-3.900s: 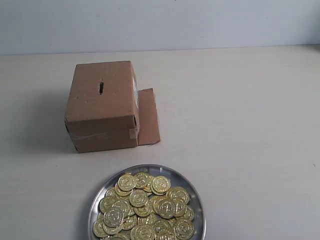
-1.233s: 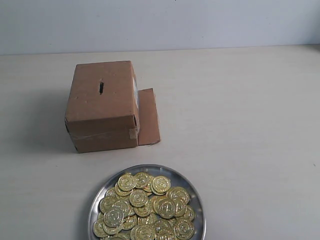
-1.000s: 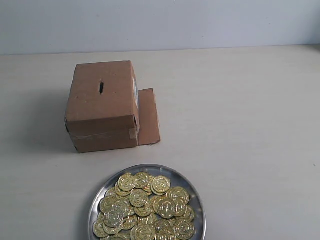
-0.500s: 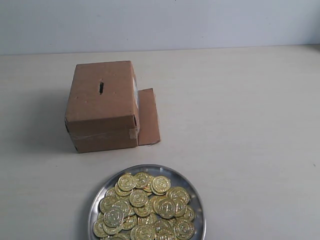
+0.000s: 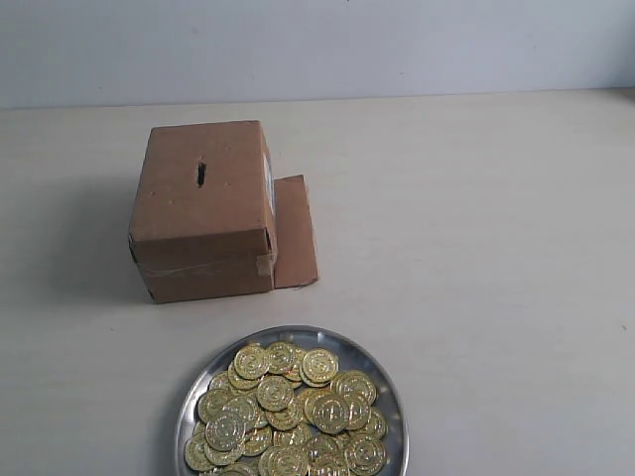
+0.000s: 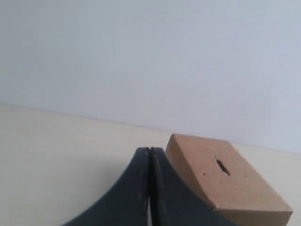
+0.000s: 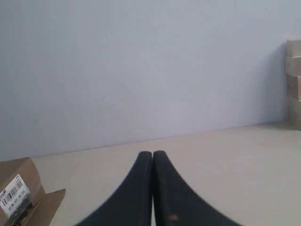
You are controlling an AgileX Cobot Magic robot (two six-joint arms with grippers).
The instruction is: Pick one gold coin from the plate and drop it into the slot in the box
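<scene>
Just in front of the brown cardboard cube of a box [image 5: 203, 213], apart from it, sits the round silver metal plate [image 5: 293, 331] heaped with gold coins [image 5: 288, 412]; none is lifted yet. To start well, I'd choose a coin lying loose atop the heap's edge nearest the box, pinch it by its rim, then turn it edge-on to the narrow dark slot [image 5: 200, 174] in the box's top. Both arms hang back from the box, aimed level across the table. The left gripper [image 6: 149, 153] and right gripper [image 7: 153, 154] each have black jaws pressed together, holding nothing.
</scene>
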